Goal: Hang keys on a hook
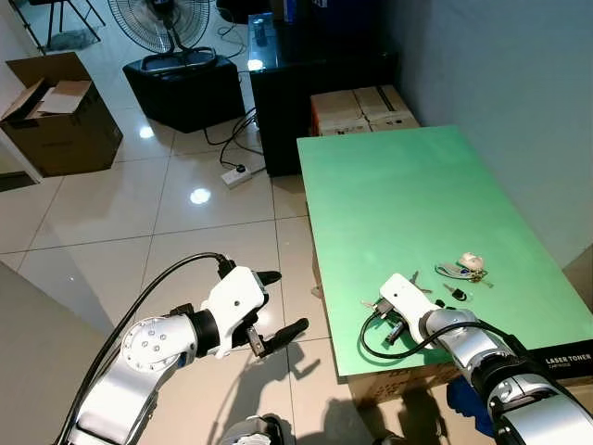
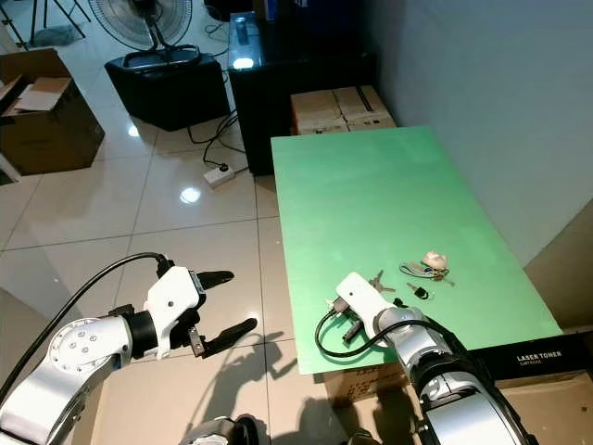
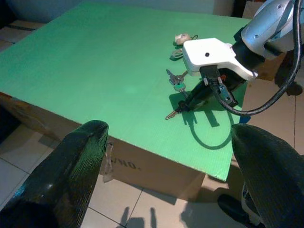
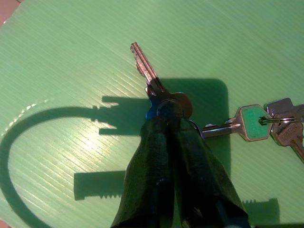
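Right gripper [image 4: 164, 111] is pinched shut on the head of one silver key [image 4: 145, 71] from a bunch of keys [image 4: 266, 121] lying near the front edge of the green corrugated table [image 1: 408, 185]. Left gripper [image 1: 278, 306] hangs spread open over the tiled floor. With so small a grip, the bunch's weight could likely twist the key free when lifted. Farther back lies a second key cluster with a pale fob [image 1: 468, 267]: two bunches. No hook is in view.

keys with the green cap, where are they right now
The keys lie on the green table near its front edge, on the robot's right, at the right gripper, which is shut on one key of the bunch.
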Motion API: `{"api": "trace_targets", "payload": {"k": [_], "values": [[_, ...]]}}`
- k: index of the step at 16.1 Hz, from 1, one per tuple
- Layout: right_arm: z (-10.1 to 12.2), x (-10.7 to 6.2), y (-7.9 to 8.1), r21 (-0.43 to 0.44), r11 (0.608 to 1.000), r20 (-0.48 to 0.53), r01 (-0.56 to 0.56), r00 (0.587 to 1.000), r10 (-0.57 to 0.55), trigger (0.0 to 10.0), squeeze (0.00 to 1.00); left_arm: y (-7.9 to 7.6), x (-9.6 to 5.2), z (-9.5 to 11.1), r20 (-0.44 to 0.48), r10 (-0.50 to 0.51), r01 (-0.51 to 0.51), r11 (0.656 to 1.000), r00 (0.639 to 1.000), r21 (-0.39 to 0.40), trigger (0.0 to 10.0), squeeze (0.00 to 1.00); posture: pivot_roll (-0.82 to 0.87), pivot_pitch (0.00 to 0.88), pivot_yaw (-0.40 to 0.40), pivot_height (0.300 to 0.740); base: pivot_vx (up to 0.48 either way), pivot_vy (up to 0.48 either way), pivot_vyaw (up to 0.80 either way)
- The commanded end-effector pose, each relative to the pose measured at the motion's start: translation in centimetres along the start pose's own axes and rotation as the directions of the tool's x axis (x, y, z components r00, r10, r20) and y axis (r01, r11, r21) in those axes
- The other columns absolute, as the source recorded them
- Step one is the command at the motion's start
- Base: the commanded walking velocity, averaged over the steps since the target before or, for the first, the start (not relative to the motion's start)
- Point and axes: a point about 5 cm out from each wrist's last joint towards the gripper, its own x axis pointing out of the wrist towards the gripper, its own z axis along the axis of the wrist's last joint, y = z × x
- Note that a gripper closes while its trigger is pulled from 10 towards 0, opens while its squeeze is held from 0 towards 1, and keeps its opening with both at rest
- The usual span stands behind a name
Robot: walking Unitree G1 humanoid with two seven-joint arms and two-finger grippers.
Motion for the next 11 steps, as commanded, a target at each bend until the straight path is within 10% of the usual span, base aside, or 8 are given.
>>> {"api": "trace_targets", "payload": {"k": [1, 6, 11], "values": [[0.5, 0.1, -0.1, 0.006, 1.000, 0.015, -0.008, 1.000, 0.007, 0.0, 0.00, 0.0, -0.5, 0.1, -0.008, -0.002, 0.002, 1.000, 1.000, 0.010, 10.0, 0.00, 0.07, 0.062, 0.109, 0.740, 0.000, 0.000, 0.00], [0.8, 0.0, -0.3, 0.010, 1.000, 0.037, 0.015, 0.999, -0.016, 0.0, 0.00, -0.1, -0.4, 0.1, -0.006, 0.001, -0.001, 1.000, 1.000, 0.011, 10.0, 0.00, 0.07, 0.058, 0.106, 0.740, 0.000, 0.000, 0.00], [2.7, -1.0, -2.7, 0.142, 0.957, 0.191, 0.252, 0.942, -0.276, 0.0, 0.00, 0.0, -0.3, 0.1, -0.002, 0.010, -0.010, 1.000, 1.000, 0.015, 10.0, 0.00, 0.06, 0.058, 0.106, 0.740, 0.000, 0.000, 0.00]]}}
